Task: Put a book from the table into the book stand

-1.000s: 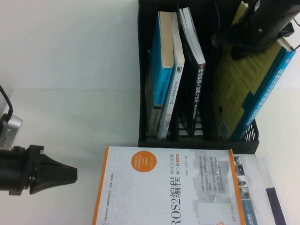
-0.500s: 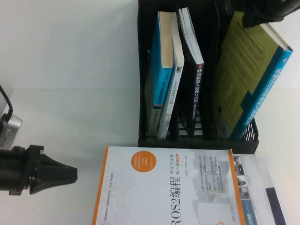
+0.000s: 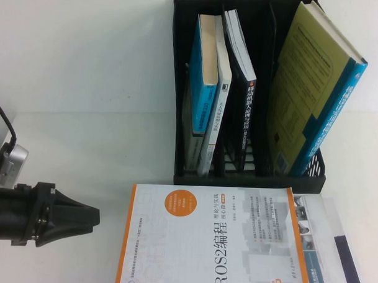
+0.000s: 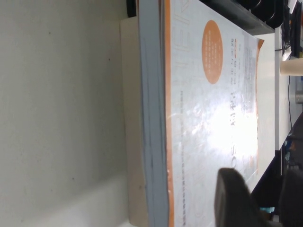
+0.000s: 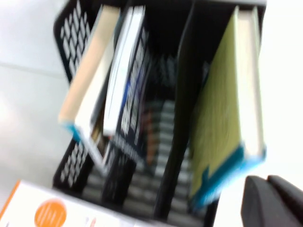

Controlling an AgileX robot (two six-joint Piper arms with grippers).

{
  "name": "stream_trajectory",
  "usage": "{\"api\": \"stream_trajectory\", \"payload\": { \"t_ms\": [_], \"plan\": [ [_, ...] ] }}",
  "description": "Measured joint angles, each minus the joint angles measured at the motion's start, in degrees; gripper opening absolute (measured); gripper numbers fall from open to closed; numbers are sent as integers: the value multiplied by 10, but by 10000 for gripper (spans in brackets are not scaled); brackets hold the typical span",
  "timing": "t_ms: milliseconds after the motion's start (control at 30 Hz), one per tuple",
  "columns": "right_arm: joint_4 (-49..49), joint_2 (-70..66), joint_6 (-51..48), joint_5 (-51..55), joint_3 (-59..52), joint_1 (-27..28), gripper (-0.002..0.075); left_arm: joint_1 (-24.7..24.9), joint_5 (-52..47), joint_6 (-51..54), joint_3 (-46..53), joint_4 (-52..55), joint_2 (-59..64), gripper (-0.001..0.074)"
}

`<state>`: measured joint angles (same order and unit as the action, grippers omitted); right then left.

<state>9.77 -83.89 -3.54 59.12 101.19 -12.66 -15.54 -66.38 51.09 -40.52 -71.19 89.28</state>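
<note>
High view, left to right. The left gripper [image 3: 94,217] sits at the left edge, low over the table [image 3: 85,82] and tip pointing right at the book [image 3: 204,241]. In the left wrist view the fingers [image 4: 232,198] stand a little apart with nothing between them, so log it as slightly open and empty. A strip of bare table separates the tip from the book's orange-bordered left edge: near, level with it, not touching.

The book lies flat at the front centre, cover up and ROS2 title readable, just in front of the book stand [image 3: 250,178]. Its right edge overlaps a white book [image 3: 334,246] lying partly under it. It is untouched, so treat the task as not started for this book: the approach, the grasp, the lift, tipping it upright and slotting it in all remain.

The book stand is behind the book, at the back right. Its left slots hold a blue-covered book [image 3: 203,86] and two thinner ones leaning together. Its rightmost slot holds the olive-covered book [image 3: 309,90], leaning right. The slot between them looks the freest, but you cannot see how wide it is.

The right gripper [image 5: 272,201] is out of the high view. Its wrist camera shows it hanging above the stand's right side, beside the olive-covered book. You cannot tell its state from that blurred view.
</note>
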Motion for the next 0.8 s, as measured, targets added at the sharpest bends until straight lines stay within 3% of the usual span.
{"api": "stream_trajectory", "payload": {
  "t_ms": [133, 267, 500, 800],
  "plan": [
    [38, 86, -11, -76, -186, 3, -2, 0, 4, 1, 0, 0, 0, 360],
    [118, 131, -54, -107, -339, 3, -2, 0, 2, 29, 0, -6, 8, 477],
    [202, 138, -118, -135, -487, 3, -2, -7, 5, 80, 0, -13, 37, 507],
    [246, 136, -140, -163, -531, 3, -2, -7, 8, 119, -5, -39, 128, 511]
  ]
}}
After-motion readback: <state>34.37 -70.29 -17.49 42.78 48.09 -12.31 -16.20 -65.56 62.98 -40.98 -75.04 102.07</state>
